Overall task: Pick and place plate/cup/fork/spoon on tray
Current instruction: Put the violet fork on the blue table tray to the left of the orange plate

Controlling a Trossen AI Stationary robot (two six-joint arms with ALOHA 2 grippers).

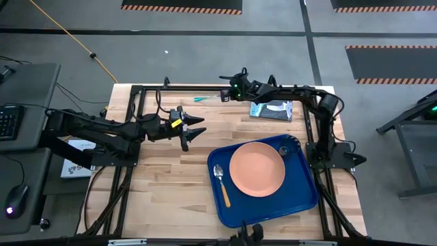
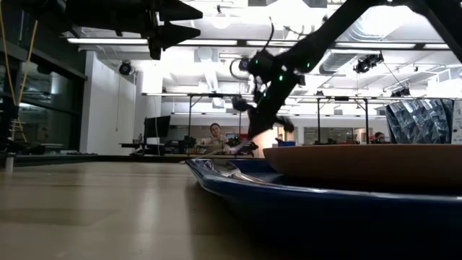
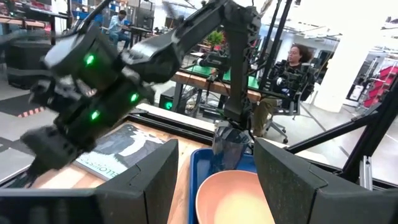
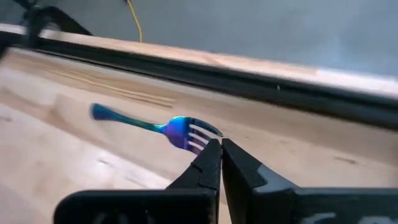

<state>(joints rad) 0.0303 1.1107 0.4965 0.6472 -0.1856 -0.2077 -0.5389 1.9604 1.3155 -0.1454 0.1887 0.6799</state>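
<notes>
One item off tray (image 1: pixel 222 208): fork (image 1: pixel 205 99), long axis 3-to-9 above surface, head just at 9 o'clock of right gripper (image 1: pixel 226 94); fingers pressed together, holding fork; right arm nearer

A robotics lab (open-plan): workbenches (image 2: pixel 166 148), monitors (image 2: pixel 157 127), a seated person (image 3: pixel 292 65).

a dark book (image 1: pixel 271 109) lies flat on the wooden surface (image 1: pixel 171 178) near its far edge. a yellow cable (image 1: pixel 75 37) runs across the grey floor beyond. a keyboard (image 1: pixel 7 121) and mouse (image 1: pixel 18 200) sit on a side desk. a seated person (image 3: pixel 292 68) shows in the room behind.
</notes>
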